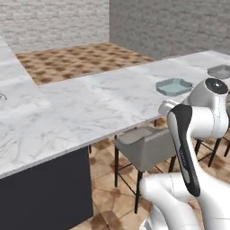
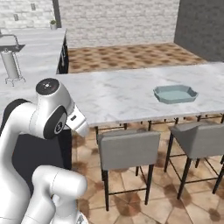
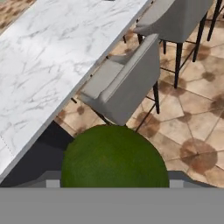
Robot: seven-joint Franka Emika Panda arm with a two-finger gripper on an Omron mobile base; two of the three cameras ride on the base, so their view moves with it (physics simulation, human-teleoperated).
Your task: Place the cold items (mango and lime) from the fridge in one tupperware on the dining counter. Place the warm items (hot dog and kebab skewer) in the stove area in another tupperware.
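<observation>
A dark green lime [image 3: 114, 157] fills the bottom of the hand view, and my gripper [image 3: 113, 184] is shut on it, with a grey fingertip at each side of it. The lime hangs over the floor beside the marble dining counter [image 3: 48, 57]. On that counter [image 1: 90, 103] lies a shallow blue-grey tupperware [image 1: 174, 86], and a second tupperware [image 1: 220, 70] sits farther right. The right base view shows one tupperware [image 2: 175, 93] on the counter [image 2: 122, 89], well right of my folded arm [image 2: 52, 113].
Grey stools [image 1: 143, 146] [image 2: 129, 148] [image 3: 127, 83] stand tucked along the counter's near side on a tiled floor. More stools [image 2: 199, 138] follow to the right. A faucet [image 2: 11, 65] stands on the back counter at the left.
</observation>
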